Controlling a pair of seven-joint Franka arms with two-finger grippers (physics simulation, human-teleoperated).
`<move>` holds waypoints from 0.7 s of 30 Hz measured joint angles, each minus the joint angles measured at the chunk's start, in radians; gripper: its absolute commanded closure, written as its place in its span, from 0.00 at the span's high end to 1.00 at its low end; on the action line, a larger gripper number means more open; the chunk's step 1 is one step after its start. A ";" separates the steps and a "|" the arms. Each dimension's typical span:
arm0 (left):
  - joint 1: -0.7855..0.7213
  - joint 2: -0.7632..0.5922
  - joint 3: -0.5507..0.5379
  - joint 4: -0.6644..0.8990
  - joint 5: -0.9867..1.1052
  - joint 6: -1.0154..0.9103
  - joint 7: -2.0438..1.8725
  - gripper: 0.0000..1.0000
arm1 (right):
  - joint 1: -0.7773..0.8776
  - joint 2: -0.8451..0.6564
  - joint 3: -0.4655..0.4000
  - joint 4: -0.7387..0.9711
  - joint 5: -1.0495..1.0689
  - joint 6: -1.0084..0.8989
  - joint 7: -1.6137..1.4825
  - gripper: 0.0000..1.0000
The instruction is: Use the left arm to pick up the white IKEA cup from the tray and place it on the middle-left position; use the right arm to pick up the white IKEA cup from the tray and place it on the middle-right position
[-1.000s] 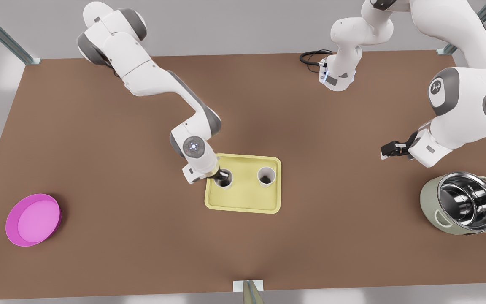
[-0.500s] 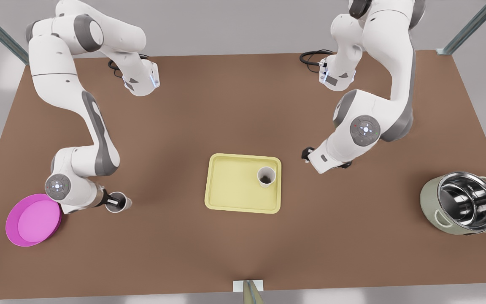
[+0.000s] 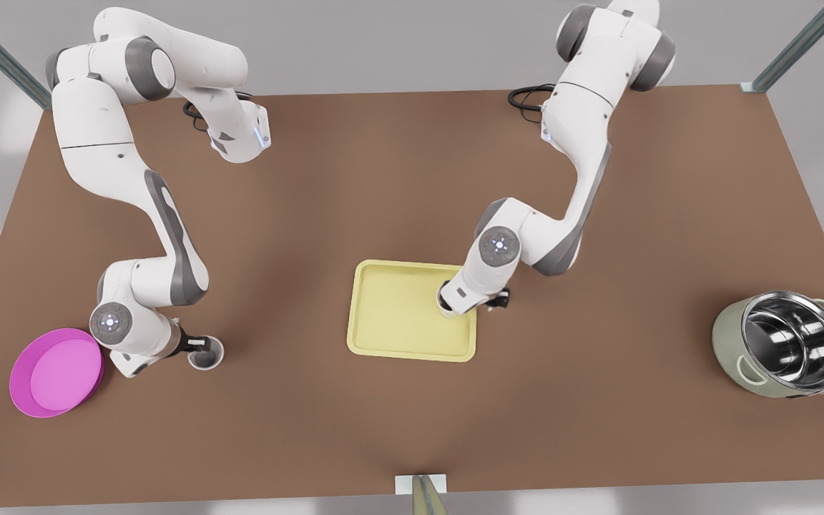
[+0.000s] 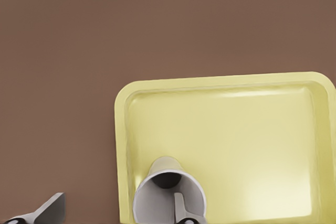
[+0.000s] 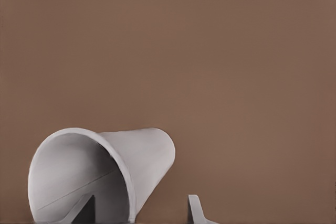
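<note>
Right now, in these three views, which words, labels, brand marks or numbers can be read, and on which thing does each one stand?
None: no readable text in any view.
Cup on the tray, cup on the table, tray, magenta plate, steel pot: blank.
Left arm, right arm: only small lit dots on round joint discs, no letters.

No readable text in any view.
The two white cups point(image 3: 204, 354) point(image 3: 448, 304), the yellow tray point(image 3: 398, 315), the magenta plate point(image 3: 54, 372), the steel pot point(image 3: 784, 343) and the brown tabletop point(image 3: 598, 400) carry no legible lettering, brand mark, number or sign; the arms show only small glowing joint lights.
</note>
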 measured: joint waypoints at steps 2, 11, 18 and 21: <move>-0.014 -0.012 0.000 -0.043 0.003 0.019 -0.028 1.00 | 0.000 0.000 -0.001 0.000 0.005 0.003 -0.023 0.78; -0.033 0.023 0.000 -0.096 0.006 0.067 -0.122 1.00 | -0.046 -0.018 0.006 -0.003 0.019 -0.003 -0.116 0.93; -0.030 0.030 0.000 -0.130 0.009 0.095 -0.163 1.00 | -0.049 -0.139 0.008 -0.002 0.039 -0.085 -0.171 1.00; -0.032 0.049 0.001 -0.129 0.011 0.114 -0.177 1.00 | -0.051 -0.296 0.008 -0.002 0.070 -0.190 -0.189 1.00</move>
